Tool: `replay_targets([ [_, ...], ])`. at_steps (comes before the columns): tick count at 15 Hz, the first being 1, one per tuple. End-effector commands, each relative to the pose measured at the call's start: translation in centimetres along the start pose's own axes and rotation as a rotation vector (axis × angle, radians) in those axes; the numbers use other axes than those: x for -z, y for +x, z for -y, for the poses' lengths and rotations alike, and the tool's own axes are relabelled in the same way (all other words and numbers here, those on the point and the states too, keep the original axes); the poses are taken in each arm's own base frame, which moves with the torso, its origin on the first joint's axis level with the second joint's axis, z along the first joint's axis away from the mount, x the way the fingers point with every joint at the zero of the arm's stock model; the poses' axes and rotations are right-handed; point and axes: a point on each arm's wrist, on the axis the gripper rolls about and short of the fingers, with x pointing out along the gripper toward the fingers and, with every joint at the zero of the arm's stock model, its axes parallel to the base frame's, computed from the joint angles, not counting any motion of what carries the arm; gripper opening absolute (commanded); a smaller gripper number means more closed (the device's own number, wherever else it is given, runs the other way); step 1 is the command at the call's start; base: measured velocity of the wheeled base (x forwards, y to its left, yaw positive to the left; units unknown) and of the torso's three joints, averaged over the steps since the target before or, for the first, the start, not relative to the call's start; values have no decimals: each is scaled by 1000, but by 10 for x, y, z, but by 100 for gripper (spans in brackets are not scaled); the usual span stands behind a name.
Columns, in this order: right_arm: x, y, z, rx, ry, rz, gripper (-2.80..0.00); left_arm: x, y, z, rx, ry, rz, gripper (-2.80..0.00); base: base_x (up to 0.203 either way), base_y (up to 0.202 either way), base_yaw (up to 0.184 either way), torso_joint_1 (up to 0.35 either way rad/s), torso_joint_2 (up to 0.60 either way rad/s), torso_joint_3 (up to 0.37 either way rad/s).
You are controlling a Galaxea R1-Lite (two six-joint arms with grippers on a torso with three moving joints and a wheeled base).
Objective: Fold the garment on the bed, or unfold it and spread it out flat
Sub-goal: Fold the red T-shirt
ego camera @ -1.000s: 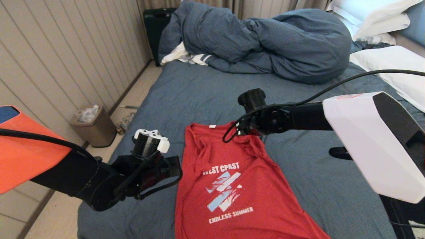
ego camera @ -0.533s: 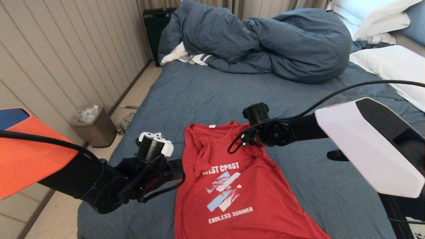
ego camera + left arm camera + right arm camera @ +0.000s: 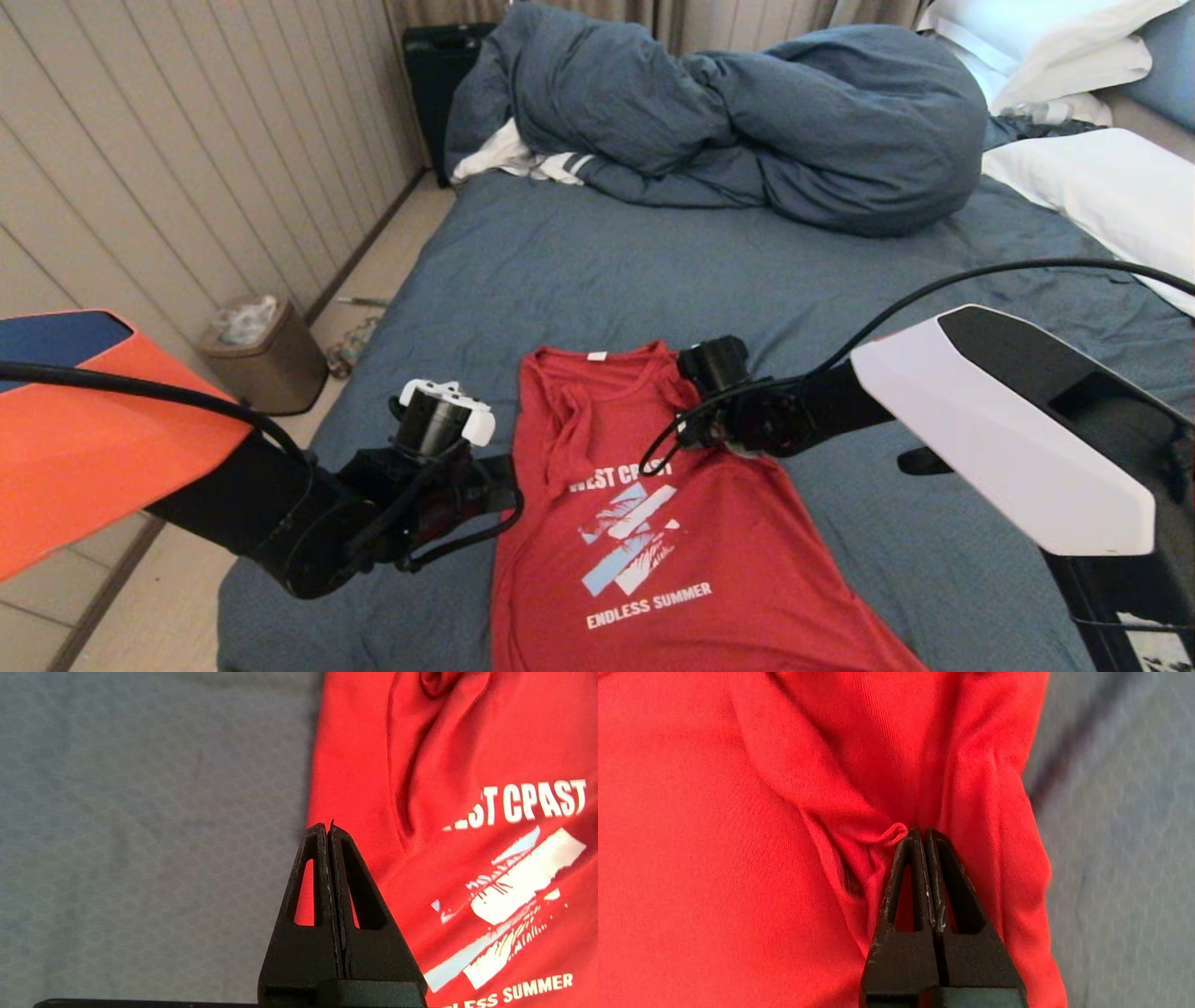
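Note:
The garment (image 3: pixel 653 560), a red T-shirt with its white print facing up, lies on the bed (image 3: pixel 579 271), collar toward the far side. Its shoulders are creased and the sleeves are tucked in. My left gripper (image 3: pixel 504 476) is shut and empty, its tips (image 3: pixel 327 826) just over the shirt's left edge (image 3: pixel 355 788). My right gripper (image 3: pixel 689 434) hangs over the bunched right shoulder. It is shut (image 3: pixel 920 833), with its tips touching a small curl of red cloth (image 3: pixel 887 835); no cloth shows between the fingers.
A bunched blue-grey duvet (image 3: pixel 747 121) fills the far end of the bed, with a white striped cloth (image 3: pixel 523 159) under its left side. White pillows (image 3: pixel 1102 187) lie at the right. A waste bin (image 3: pixel 266 359) stands on the floor by the left wall.
My right arm has come down and toward me, from beyond the right shoulder onto it. The left gripper has edged slightly toward the shirt's left edge. The shirt has hardly shifted.

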Motion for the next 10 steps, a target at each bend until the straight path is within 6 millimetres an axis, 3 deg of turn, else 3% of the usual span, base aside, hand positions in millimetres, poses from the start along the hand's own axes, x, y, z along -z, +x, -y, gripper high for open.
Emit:
replay_targets([
  [1, 4, -11, -1, -12, -3, 13, -280, 2, 3, -1, -5, -2, -5, -280, 0, 0, 0, 0, 0, 0],
  [5, 28, -43, -4, -51, -36, 17, -280, 8, 5, 3, -2, 10, -20, -280, 0, 0, 0, 0, 0, 0],
  [10, 14, -55, -3, -72, -14, 99, -280, 10, 6, 5, 2, 16, -23, -280, 0, 0, 0, 0, 0, 0],
])
